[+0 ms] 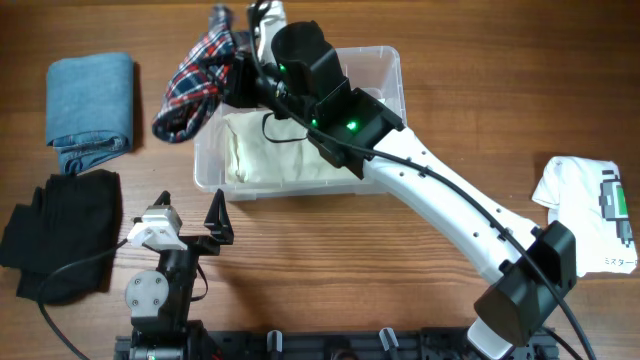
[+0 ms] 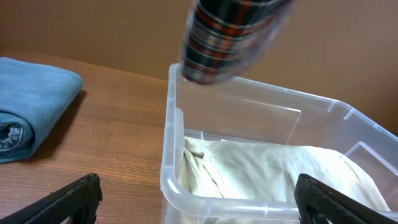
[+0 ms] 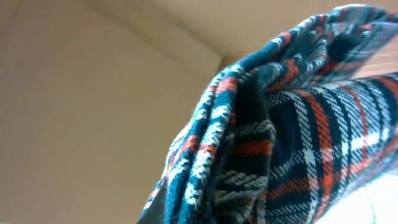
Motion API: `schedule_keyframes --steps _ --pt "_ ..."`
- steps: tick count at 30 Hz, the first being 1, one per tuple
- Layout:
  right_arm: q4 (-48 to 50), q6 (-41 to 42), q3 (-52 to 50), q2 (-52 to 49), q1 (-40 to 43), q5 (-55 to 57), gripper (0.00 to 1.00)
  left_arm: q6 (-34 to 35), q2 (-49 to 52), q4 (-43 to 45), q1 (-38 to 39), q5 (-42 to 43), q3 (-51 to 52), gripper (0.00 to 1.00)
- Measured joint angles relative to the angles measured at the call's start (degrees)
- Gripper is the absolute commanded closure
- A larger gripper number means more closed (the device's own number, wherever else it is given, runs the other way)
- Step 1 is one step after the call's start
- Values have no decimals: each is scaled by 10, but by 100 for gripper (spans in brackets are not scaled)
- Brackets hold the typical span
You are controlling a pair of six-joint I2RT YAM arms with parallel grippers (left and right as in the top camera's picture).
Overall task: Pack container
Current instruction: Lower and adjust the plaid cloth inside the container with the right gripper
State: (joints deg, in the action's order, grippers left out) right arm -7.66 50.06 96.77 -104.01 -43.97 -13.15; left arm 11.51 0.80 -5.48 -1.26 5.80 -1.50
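Carrying a plaid shirt [image 1: 195, 85] over the 10 o'clock corner of the container [image 1: 386, 58], right gripper [image 1: 238, 72] clamped on it.
The shirt hangs high, likely to clear the rim before dropping onto the cream cloth [image 1: 262, 155] already inside. The container sits just toward 12 o'clock from table centre. Left gripper [image 1: 190, 210] is parked at 7 o'clock, jaws wide and empty, out of the way. Jeans [image 1: 90, 100] at 10, black garment [image 1: 60, 235] at 8 and white T-shirt [image 1: 590, 215] at 4 lie outside, probably next.

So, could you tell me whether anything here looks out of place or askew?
The plaid shirt hangs bunched in mid-air over the container's far left corner, partly outside the rim rather than above the cream garment inside.
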Motion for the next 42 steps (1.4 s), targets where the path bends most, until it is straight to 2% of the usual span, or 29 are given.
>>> schedule_keyframes --steps 5,13,34,42 --pt "0 76 0 0 0 75 96 0 0 0 0 0 0 0" --pt "7 153 0 -10 0 119 96 0 0 0 0 0 0 0" --pt "35 248 0 -111 1 139 96 0 0 0 0 0 0 0" --pt "34 257 0 -117 0 152 94 0 0 0 0 0 0 0"
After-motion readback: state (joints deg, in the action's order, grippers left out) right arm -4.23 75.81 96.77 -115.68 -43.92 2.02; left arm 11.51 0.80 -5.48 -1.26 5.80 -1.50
